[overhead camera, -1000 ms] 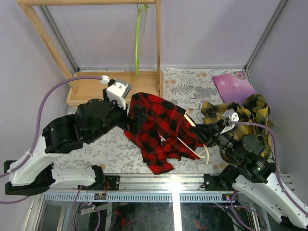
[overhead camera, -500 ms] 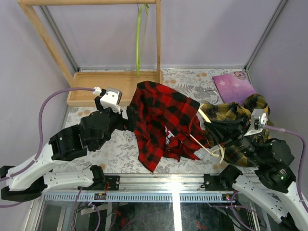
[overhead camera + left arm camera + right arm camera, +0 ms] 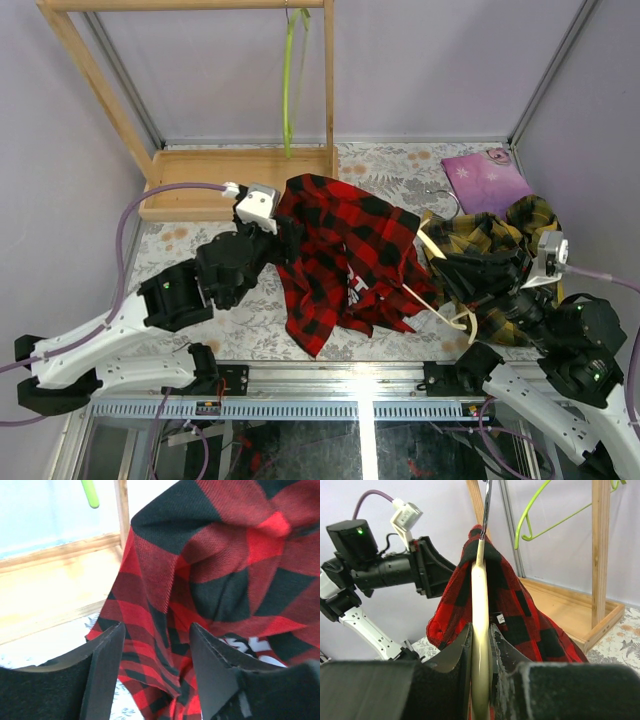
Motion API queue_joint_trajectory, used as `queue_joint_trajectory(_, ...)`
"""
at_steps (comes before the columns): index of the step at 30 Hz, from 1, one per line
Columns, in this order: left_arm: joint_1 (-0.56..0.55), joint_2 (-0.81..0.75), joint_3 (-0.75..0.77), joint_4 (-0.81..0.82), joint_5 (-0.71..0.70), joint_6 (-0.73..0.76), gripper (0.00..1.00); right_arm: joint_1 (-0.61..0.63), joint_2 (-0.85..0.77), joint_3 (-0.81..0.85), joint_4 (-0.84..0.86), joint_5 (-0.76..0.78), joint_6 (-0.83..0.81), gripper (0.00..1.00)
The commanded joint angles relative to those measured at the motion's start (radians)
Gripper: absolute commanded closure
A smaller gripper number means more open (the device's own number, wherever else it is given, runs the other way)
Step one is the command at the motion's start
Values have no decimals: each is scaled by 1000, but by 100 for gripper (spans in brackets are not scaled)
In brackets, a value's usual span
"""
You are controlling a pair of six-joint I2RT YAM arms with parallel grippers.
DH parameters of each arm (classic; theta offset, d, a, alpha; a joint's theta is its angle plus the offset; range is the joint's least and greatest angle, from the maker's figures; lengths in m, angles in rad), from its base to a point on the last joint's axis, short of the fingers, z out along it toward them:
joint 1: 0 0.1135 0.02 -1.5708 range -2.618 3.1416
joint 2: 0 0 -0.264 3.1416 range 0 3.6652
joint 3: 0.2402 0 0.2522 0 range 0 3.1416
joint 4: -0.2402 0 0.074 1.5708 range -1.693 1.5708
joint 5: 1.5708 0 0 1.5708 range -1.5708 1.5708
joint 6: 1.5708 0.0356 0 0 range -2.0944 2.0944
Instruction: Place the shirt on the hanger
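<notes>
The red-and-black plaid shirt (image 3: 340, 250) hangs draped over the cream hanger (image 3: 462, 322), lifted off the table. My right gripper (image 3: 480, 635) is shut on the hanger (image 3: 479, 595), clamping its upright cream arm. The metal hook (image 3: 486, 500) points up and the shirt (image 3: 520, 620) falls to either side. My left gripper (image 3: 157, 645) sits at the shirt's left edge (image 3: 225, 555). Its jaws stand apart, with a hanging fold of cloth just beyond the tips. White lettering shows low on the cloth. In the top view the left gripper (image 3: 288, 238) touches the shirt's left side.
A lime-green hanger (image 3: 290, 80) hangs from the wooden rack (image 3: 328, 100), whose base tray (image 3: 220, 172) lies behind the left gripper. A yellow-and-dark plaid shirt (image 3: 500, 230) lies under the right arm. A purple sheet (image 3: 485, 178) lies at the back right.
The right arm lifted the hanger and shirt up and to the right. The left gripper swung in to the shirt's left edge and its jaws narrowed.
</notes>
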Motion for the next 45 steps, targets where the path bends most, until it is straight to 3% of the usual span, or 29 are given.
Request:
queue_joint_trajectory(1, -5, 30, -31, 121, -139, 62, 49, 1, -26, 74, 125, -17, 27, 100)
queue_joint_trajectory(4, -4, 26, -46, 121, -152, 71, 57, 2, -35, 78, 124, -18, 30, 100)
queue_joint_trajectory(12, -1, 17, 40, 107, -125, 160, 97, 2, -54, 63, 150, -26, 53, 100)
queue_joint_trajectory(16, 10, 41, 132, 72, -140, 225, 100, 2, -55, 61, 149, -38, 60, 100)
queue_joint_trajectory(17, 14, 44, 150, 59, -137, 234, 99, 2, -57, 59, 148, -40, 62, 100)
queue_joint_trajectory(23, 18, 11, 208, -31, 49, 236, 45, 2, -72, 50, 133, -49, 74, 100)
queue_joint_trajectory(27, 18, -40, 221, -50, 241, 246, 26, 2, -71, 44, 120, -57, 80, 100)
queue_joint_trajectory(36, 19, 41, 413, -122, 560, 393, 7, 2, -17, 27, 120, -172, 96, 100)
queue_joint_trajectory(41, 19, 129, 519, -231, 745, 455, 8, 1, -12, 1, 126, -220, 110, 100)
queue_joint_trajectory(45, 18, 204, 612, -348, 889, 479, 15, 2, -12, -14, 124, -255, 120, 100)
